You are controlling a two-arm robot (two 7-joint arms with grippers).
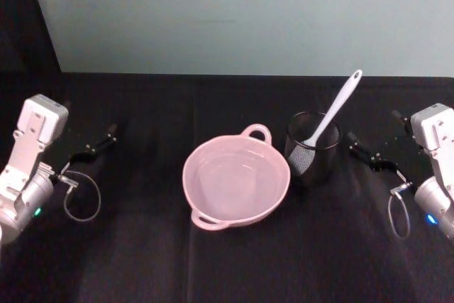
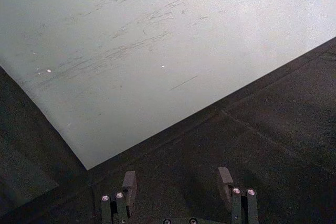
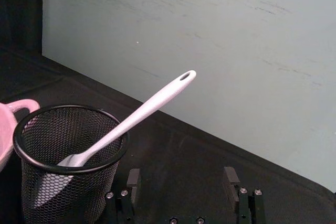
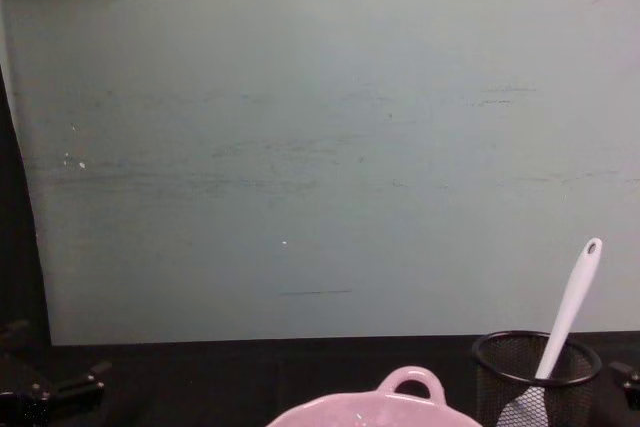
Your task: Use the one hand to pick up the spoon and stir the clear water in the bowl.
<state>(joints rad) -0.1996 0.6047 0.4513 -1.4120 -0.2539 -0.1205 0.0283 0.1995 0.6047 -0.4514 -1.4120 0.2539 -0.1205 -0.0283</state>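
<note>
Sitting at square one, folks: spoon untouched, standing in black mesh cup just at 3 o'clock of pink bowl, handle leaning toward 1 o'clock. Right tool at cup's 3 o'clock, jaws apart, empty. Left tool way out at bowl's 9 o'clock, jaws apart too. Grab, carry and stir all left. Water hard to make out; spoon head murky behind mesh; chest view cuts bowl off.

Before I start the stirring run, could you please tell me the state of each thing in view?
spoon: standing tilted in the mesh cup, scoop end down.
bowl: upright beside the mesh cup, no spoon in it.
mesh cup: upright, holding the spoon.
left gripper: open, empty.
right gripper: open, empty.
</note>
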